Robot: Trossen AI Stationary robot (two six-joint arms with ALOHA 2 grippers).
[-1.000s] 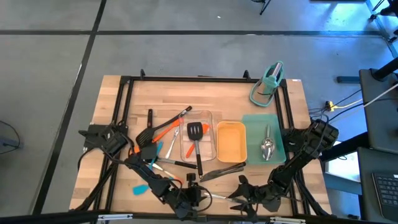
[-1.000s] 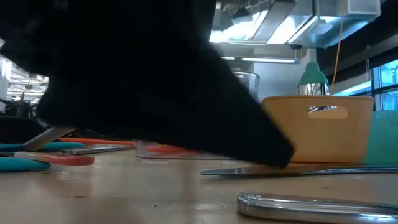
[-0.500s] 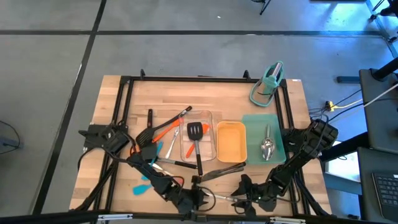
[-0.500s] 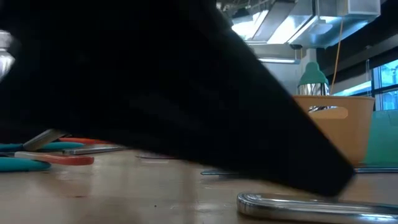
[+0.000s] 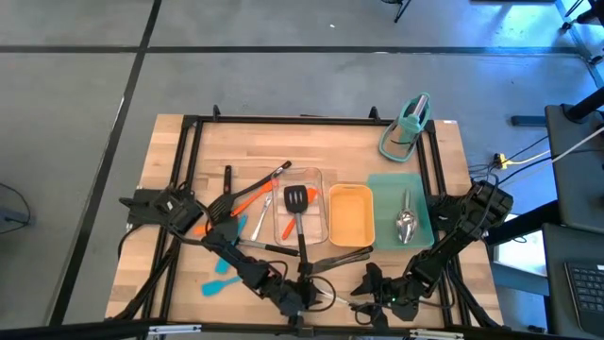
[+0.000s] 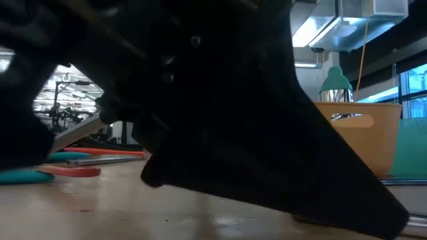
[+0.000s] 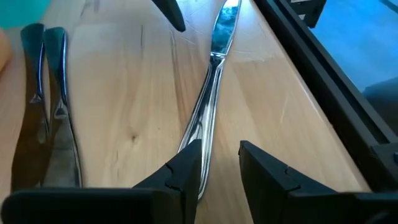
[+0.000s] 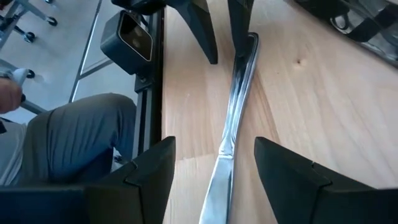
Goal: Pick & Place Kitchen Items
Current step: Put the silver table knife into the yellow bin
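Left gripper (image 7: 214, 171): jaws narrow, astride steel utensil (image 7: 211, 93).
Right gripper (image 8: 214, 165): jaws wide, over same utensil.
Low view: arm blocks both.

This is a robotics lab or workshop hall, not a kitchen. In the overhead picture a wooden worktop (image 5: 170, 151) edged by a black metal frame (image 5: 293, 119) stands on a bare grey concrete floor (image 5: 283, 80) marked with dark lines. At the right edge sit a desk with a keyboard (image 5: 585, 288) and loose cables (image 5: 528, 151). The table-level picture shows, at upper right, an industrial ceiling with exposed ducts (image 6: 333, 20) and strip lights, and at left a long open hall (image 6: 67, 100). A seated person's grey trouser leg (image 8: 74, 143) shows in the right wrist picture beside the frame.
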